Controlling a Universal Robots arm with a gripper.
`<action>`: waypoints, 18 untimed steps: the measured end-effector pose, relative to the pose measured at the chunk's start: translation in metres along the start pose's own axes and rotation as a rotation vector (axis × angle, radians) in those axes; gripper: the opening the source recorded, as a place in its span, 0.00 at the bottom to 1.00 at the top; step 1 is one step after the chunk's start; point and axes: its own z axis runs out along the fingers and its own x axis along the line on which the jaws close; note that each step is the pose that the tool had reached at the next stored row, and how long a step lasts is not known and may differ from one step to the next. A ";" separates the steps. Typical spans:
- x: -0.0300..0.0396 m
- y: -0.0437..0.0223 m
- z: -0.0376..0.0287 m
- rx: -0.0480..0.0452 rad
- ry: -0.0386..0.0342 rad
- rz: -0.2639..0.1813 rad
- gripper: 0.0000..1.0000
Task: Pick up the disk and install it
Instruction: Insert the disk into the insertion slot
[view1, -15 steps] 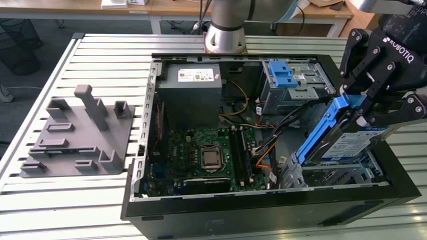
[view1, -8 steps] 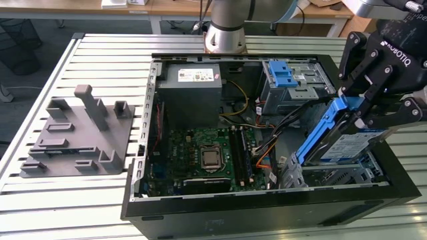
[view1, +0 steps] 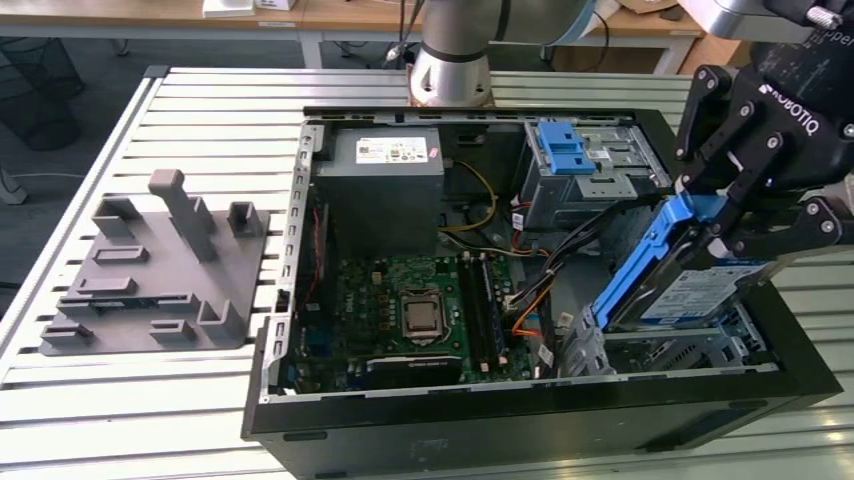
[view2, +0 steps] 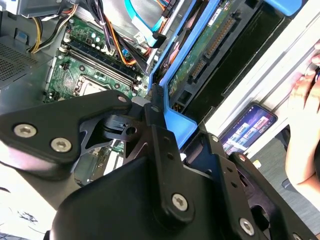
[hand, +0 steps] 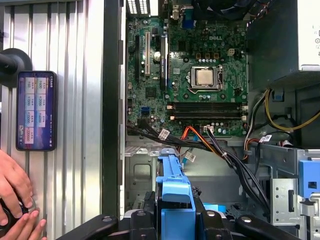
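Note:
The disk (view1: 683, 285) is a silver-grey drive with a white-and-blue label in a bright blue carrier bracket. It hangs tilted, its lower end dipping into the metal drive bay (view1: 674, 352) at the front corner of the open computer case (view1: 534, 405), on the exterior view's right. My black gripper (view1: 721, 215) is shut on the upper end of the blue bracket. In the second wrist view the fingers (view2: 155, 120) clamp the bracket (view2: 176, 125), and the disk's green circuit-board underside (view2: 200, 55) shows beyond. The first wrist view has the bracket (hand: 175, 192) rising between the fingers over the bay floor.
Inside the case are the motherboard (view1: 414, 305), a grey power supply box (view1: 380, 175) with a white sticker, a grey cage with a blue latch (view1: 583, 158) and loose cables (hand: 215, 145). A grey fixture (view1: 154, 270) sits on the table. A phone (hand: 36, 111) and a person's hand (hand: 12, 197) lie beside the case.

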 end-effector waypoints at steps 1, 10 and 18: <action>0.0000 0.0000 0.0002 0.0001 -0.0001 0.000 0.38; 0.0000 0.0002 0.0008 0.0000 0.0000 0.000 0.44; 0.0000 0.0002 0.0009 0.0000 0.0000 0.000 0.42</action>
